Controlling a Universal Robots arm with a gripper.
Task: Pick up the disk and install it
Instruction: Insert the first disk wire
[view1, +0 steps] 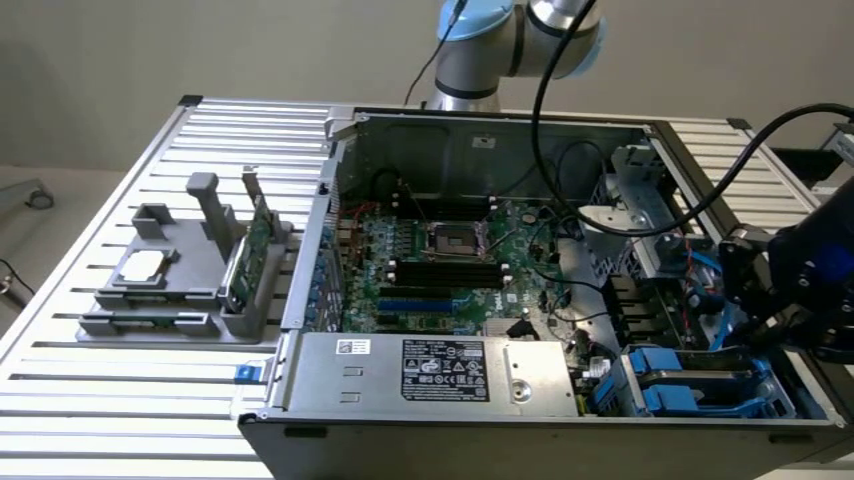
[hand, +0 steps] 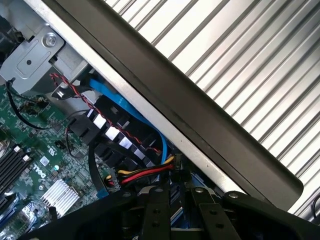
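Currently the disk (view1: 701, 375) sits low in the drive bay at the near corner of the computer case (view1: 534, 440), on the exterior view's right. Its flat grey top shows between blue plastic rails. No label print can be made out on it, and part of it is hidden by the bay frame.

The gripper (view1: 763, 335) hangs just above that bay, close to the case's wall on the exterior view's right, with a black cable looping up from it. In the wrist view the gripper (hand: 177, 215) points down beside the dark case edge (hand: 200, 115), with a patch of blue showing below it. It is nearly shut; whether it is clamped on anything cannot be told, nor whether it touches the disk.

Beside the bay run a blue cable (hand: 125, 107) and a bundle of red, yellow and black wires (hand: 145, 172). Further in lies the green motherboard (view1: 441, 260) with a small finned heat sink (hand: 60, 195). A silver power supply (view1: 427, 370) with a white label fills the near side of the case.

The case stands on a slatted metal table (view1: 107, 400). On the exterior view's left, well apart from the case's bay, a grey holder (view1: 174, 290) carries a square silver chip (view1: 144, 265) and an upright green card (view1: 251, 255). The robot arm (view1: 494, 40) rises behind the case.
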